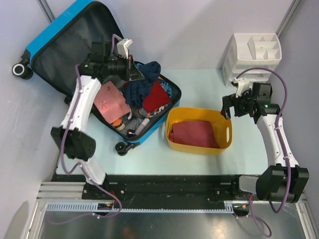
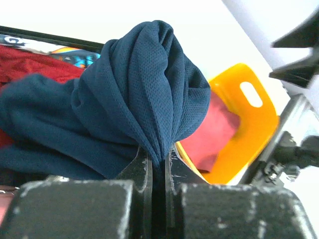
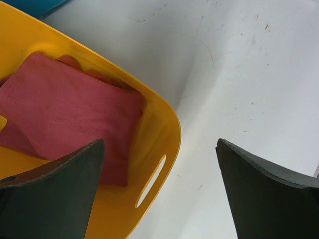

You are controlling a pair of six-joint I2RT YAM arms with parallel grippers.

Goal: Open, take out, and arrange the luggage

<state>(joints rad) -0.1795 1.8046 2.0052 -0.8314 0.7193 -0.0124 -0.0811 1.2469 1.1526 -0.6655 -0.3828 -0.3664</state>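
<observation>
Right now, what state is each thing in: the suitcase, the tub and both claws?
luggage, open, lid propped back, partly packed
left gripper, shut on the navy garment
navy garment, bunched, pinched at one fold
right gripper, open, empty
yellow tub, holding a folded red cloth

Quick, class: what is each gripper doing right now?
Left gripper: shut on the navy mesh garment.
Right gripper: open, holding nothing.
</observation>
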